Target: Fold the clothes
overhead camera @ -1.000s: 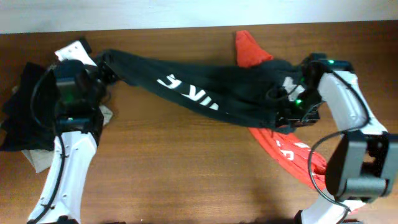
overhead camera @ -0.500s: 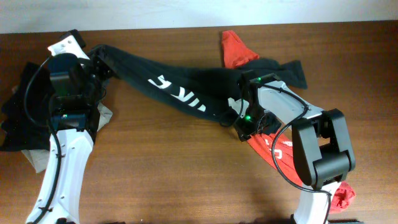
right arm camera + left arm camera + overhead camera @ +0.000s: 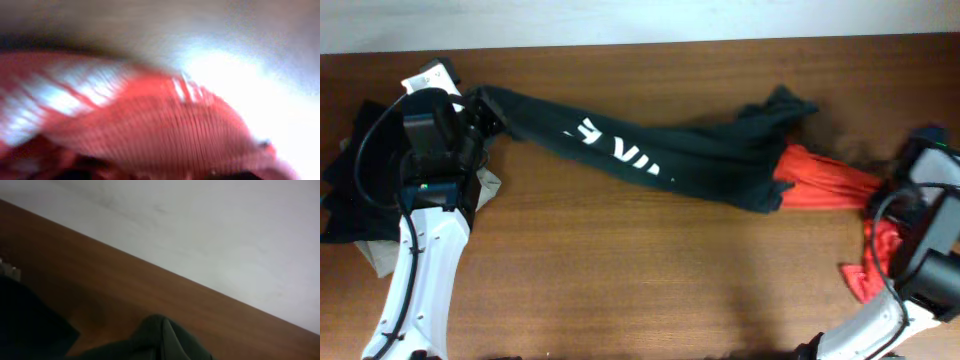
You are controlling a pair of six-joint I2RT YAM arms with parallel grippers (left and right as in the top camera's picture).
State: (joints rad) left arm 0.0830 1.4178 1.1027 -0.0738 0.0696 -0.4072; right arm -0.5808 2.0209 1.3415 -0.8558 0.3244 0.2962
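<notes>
The dark green-black T-shirt (image 3: 705,160), with white lettering on it, lies bunched in a long band across the table. My left gripper (image 3: 480,108) is shut on its left end, and the left wrist view shows only a dark fold of it (image 3: 165,340), with no fingers visible. A red garment (image 3: 825,180) stretches taut from under the shirt's right end to my right gripper (image 3: 905,182) at the far right edge. The right wrist view is blurred and filled with the red fabric (image 3: 165,125), so the jaws are hidden.
A pile of black clothes (image 3: 350,190) with a beige piece (image 3: 380,255) lies at the far left beside my left arm. More red cloth (image 3: 868,272) hangs by the right arm's base. The pale wall (image 3: 620,20) borders the table's far edge.
My right arm swung from the table's middle to the far right, dragging the red garment out sideways. The dark shirt's right end now lies free. The left arm stayed put.
</notes>
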